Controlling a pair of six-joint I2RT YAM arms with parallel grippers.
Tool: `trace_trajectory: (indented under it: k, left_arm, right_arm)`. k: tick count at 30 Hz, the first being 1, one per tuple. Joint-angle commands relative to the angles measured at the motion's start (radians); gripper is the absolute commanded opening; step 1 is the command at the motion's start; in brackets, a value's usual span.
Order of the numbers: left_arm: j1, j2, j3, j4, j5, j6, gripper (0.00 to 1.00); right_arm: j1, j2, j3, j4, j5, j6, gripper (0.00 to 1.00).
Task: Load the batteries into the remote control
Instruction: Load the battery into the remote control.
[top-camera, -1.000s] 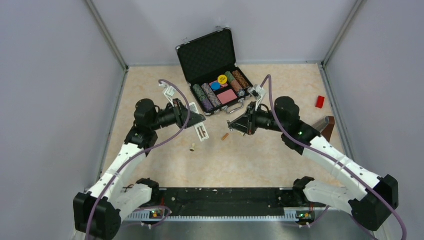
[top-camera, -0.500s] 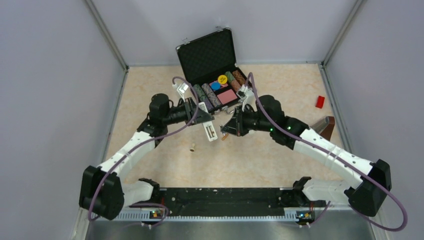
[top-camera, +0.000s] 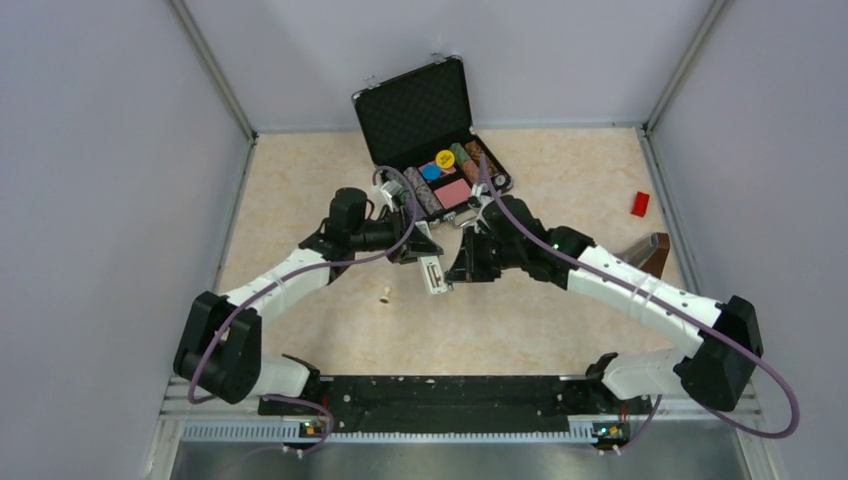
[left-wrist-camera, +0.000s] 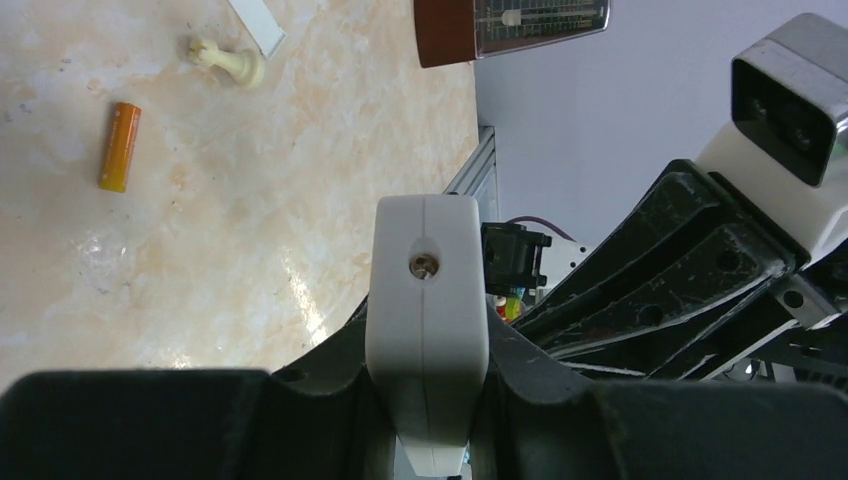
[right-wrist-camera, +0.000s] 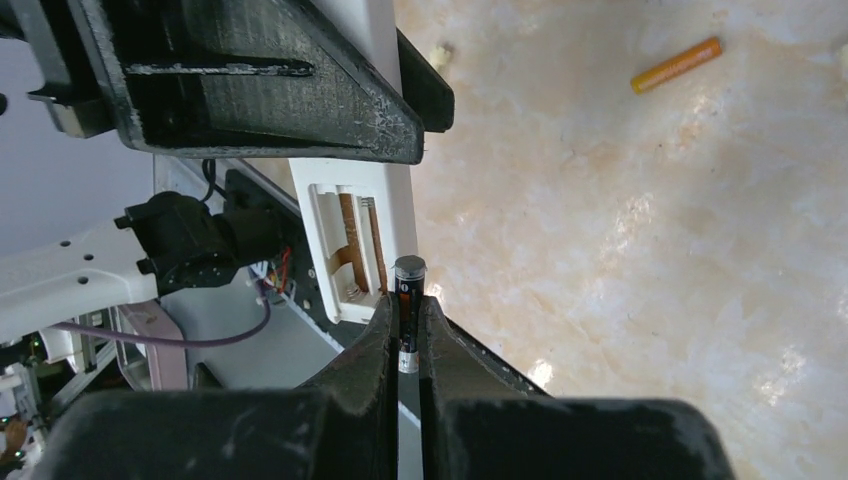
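Left gripper (top-camera: 418, 250): pinching the remote control (top-camera: 433, 275) around its middle, holding it aloft with its slot (right-wrist-camera: 355, 250) open.
Right gripper (right-wrist-camera: 408, 322): clamping the blackish battery (right-wrist-camera: 408, 283), whose tip is sitting just beside the slot.
Orange battery (right-wrist-camera: 677, 64): lying loose on the table (top-camera: 560, 320), well apart.
Risk: the battery may be meeting the slot's rim at an angle, so it could jam or pop free. The remote could be twisting in its grip.
Setting: a beige marbled top is catching glare, with grey walls (top-camera: 100, 150) closing around it.

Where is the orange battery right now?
The orange battery lies loose on the table, held by nothing. In the left wrist view it is at the upper left, just down-left of the cream pawn.
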Motion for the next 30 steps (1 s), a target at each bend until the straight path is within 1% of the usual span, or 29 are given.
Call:
trace_trajectory:
  k: [1, 15, 24, 30]
  left_arm:
    - [-0.021, 0.033, 0.050, 0.031, 0.003, -0.017, 0.00]
    - [-0.042, 0.084, 0.055, 0.045, -0.007, 0.001, 0.00]
    - [-0.044, 0.089, 0.053, 0.047, 0.005, 0.004, 0.00]
    - [-0.043, 0.092, 0.052, 0.051, 0.021, -0.008, 0.00]
  right_arm:
    - [0.023, 0.023, 0.070, -0.031, -0.017, 0.051, 0.00]
    - [0.040, 0.089, 0.094, -0.048, -0.036, 0.060, 0.00]
    - [0.045, 0.129, 0.116, -0.078, 0.005, 0.053, 0.00]
    - [0.046, 0.149, 0.130, -0.091, 0.021, 0.063, 0.08]
